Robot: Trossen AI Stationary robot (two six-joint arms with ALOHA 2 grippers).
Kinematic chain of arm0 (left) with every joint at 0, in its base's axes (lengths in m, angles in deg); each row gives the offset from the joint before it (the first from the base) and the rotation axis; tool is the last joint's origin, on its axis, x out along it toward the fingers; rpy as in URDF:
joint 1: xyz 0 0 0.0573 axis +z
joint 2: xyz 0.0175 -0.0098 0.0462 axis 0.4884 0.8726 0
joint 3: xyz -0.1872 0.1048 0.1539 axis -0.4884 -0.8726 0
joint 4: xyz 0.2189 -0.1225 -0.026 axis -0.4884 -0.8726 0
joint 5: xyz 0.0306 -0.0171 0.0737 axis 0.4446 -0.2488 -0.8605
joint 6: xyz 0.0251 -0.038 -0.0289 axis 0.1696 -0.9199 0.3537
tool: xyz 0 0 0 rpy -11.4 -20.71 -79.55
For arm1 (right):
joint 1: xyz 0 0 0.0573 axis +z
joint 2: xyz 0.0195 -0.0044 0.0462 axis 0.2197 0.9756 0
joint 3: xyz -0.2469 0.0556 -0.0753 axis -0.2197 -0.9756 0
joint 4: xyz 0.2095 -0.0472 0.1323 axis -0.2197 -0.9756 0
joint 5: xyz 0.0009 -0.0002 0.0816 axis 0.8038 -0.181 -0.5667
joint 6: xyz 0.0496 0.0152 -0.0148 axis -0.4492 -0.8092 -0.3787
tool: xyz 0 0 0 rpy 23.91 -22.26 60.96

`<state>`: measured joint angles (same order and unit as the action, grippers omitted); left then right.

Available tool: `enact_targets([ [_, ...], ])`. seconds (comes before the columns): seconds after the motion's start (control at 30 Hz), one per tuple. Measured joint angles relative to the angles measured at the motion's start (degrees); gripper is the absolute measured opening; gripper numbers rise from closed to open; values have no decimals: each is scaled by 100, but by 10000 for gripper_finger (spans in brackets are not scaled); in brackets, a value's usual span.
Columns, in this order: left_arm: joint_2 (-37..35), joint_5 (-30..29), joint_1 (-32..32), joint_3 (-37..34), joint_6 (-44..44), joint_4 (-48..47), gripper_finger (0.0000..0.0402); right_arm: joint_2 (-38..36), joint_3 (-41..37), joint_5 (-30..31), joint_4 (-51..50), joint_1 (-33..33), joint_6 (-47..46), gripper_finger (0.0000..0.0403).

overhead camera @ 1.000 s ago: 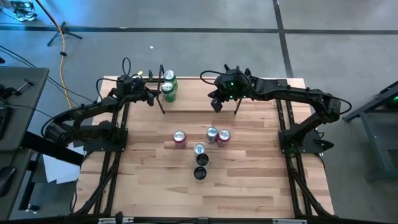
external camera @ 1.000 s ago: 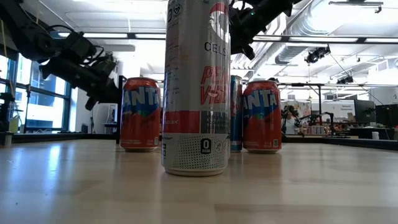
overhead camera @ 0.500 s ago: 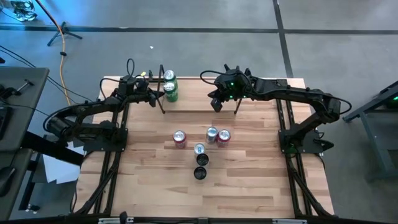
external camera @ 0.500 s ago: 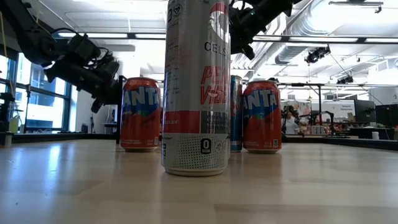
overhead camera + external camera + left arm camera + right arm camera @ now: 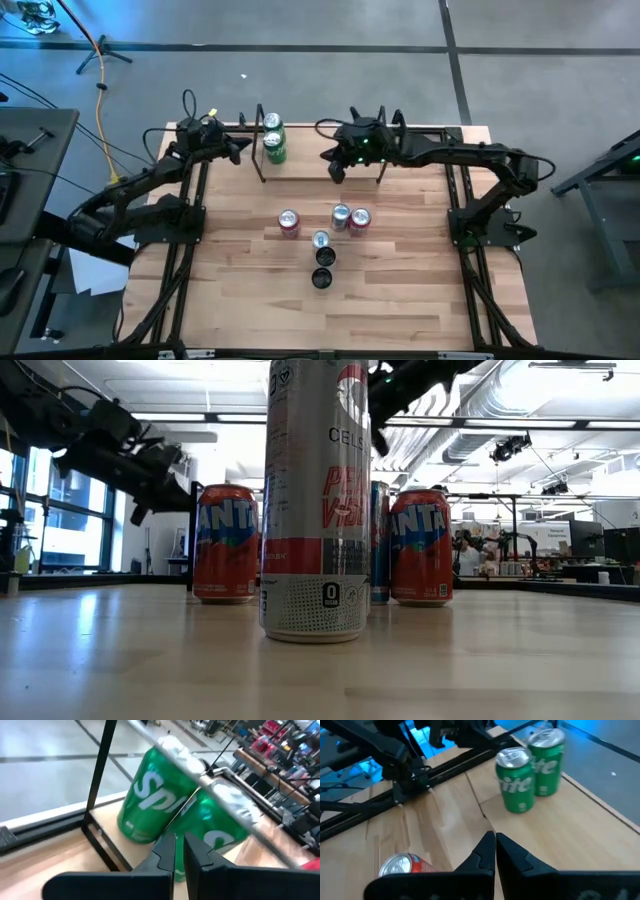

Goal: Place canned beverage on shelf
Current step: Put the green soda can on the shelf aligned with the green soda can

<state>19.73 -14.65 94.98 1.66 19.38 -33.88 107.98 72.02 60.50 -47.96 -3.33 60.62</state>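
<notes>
Nearest my side of the surface (image 5: 400,300) I see a tight cluster of loose cans waiting mid-board: a tall silver can (image 5: 320,240), and beyond it a red can (image 5: 289,223), a second silver can (image 5: 341,216) and another red can (image 5: 359,221). I judge they sit grouped here as the supply, well apart from the shelf so either arm can drop onto one without fouling the uprights.

Farther back, along the far edge, lies the shelf (image 5: 310,166): a low pale-wood board with a black wire upright at each end. Two green cans (image 5: 272,138) stand upright at its left end, touching each other, one behind the other, hard against the left upright. That packing, I'd say, leaves the remaining board free for the cluster.

My left tool (image 5: 237,148) hangs just outside the left upright near the far-left corner, fingers (image 5: 167,852) pinched together on nothing; its wrist view looks past the wire onto the green cans (image 5: 150,802). My right tool (image 5: 332,168) hovers over the shelf's bare middle, also closed and empty, with the green cans (image 5: 532,767) ahead of it.

The green cans look undented, silver tops up, white lettering on the side; smooth thin walls, so I expect a gentle squeeze suits them.
</notes>
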Motion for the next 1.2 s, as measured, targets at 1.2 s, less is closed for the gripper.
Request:
enact_targets([
  [1.2, -3634, 701, -1348, 361, -3283, 1994, 0, 3686, 3394, -709, -89, -136, -564, 0],
])
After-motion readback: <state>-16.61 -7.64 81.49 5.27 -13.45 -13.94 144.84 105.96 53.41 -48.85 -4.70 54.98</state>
